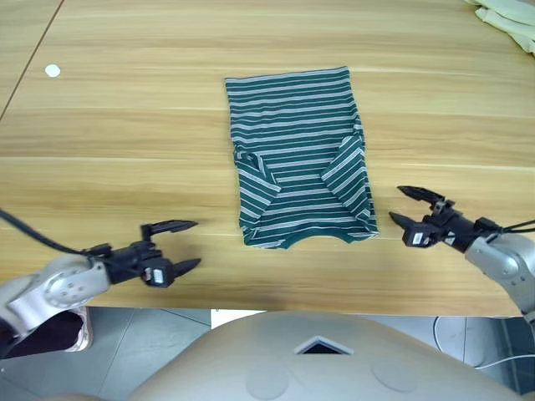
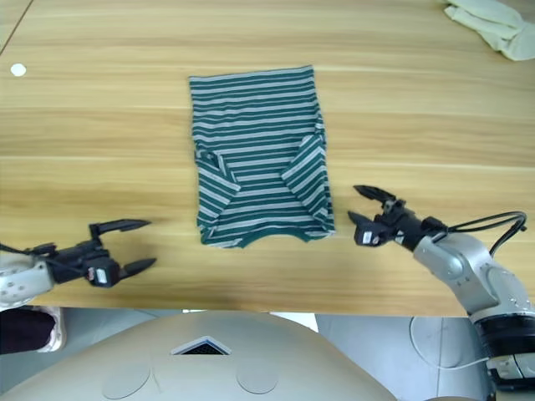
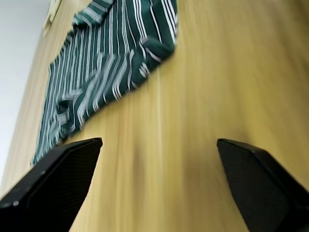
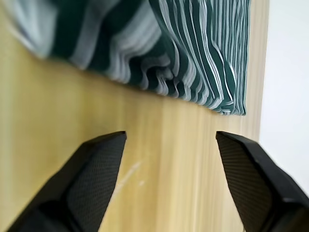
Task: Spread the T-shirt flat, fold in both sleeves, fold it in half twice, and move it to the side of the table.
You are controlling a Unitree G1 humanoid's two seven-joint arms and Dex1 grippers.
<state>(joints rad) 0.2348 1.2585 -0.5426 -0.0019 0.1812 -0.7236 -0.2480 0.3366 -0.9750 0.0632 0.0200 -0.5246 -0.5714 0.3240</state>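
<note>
Left eye view, as we list it:

1. T-shirt (image 1: pixel 297 154): green with pale stripes. It lies flat at the middle of the table (image 1: pixel 125 125) as a narrow upright rectangle. We see both sleeves turned in over the body, their edges slanting toward each other in the nearer half. The nearer edge is slightly rumpled.

2. Left gripper (image 1: pixel 197 242): low over the wood near the table's front edge, to the left of the shirt's near corner and apart from it. Its jaws are spread wide over bare wood. In the left wrist view we see both dark fingers (image 3: pixel 63 183) parted, with the shirt lying beyond them.

3. Right gripper (image 1: pixel 395 204): just beside the shirt's near right corner, not touching it. Its jaws are also spread. In the right wrist view the fingers (image 4: pixel 96 179) stand apart, with the striped cloth edge close ahead.

4. Pale cloth (image 1: pixel 508 18): bunched at the far right corner.

5. Small white disc (image 1: pixel 53 71): far left on the wood.
</note>
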